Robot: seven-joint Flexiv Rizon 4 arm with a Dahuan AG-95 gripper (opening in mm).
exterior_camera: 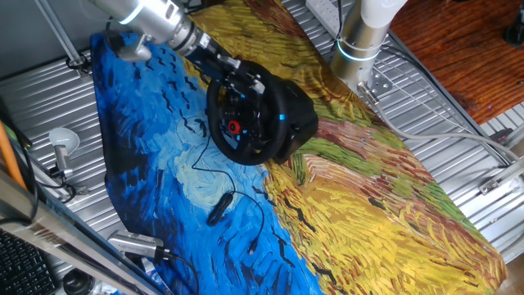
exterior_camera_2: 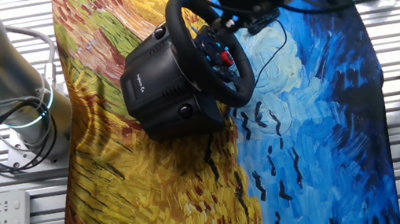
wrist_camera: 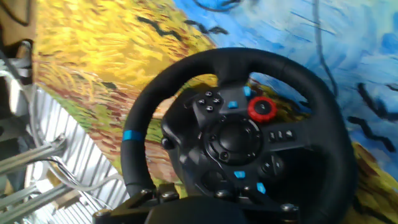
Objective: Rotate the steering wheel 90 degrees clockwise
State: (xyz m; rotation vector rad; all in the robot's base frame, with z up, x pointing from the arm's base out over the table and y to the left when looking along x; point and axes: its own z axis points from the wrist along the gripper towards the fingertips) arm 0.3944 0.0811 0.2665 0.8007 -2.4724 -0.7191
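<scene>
While the claw (exterior_camera: 239, 79) sits at the steering wheel (exterior_camera: 246, 119) rim, its grip hidden, the wheel stands mid-tabletop on the painted cloth (exterior_camera: 368, 213); a loose hold could slip, or the base (exterior_camera_2: 153, 87) could skid.

Glossy silver-grey cylindrical arm segments (exterior_camera: 151, 18) with a thin glowing cyan ring at the joints. White and grey upright base column (exterior_camera: 363, 37) bolted to a metal plate. Black wrist section ending in a black two-finger pincer (exterior_camera: 246, 75), trailing thin black cables.
</scene>
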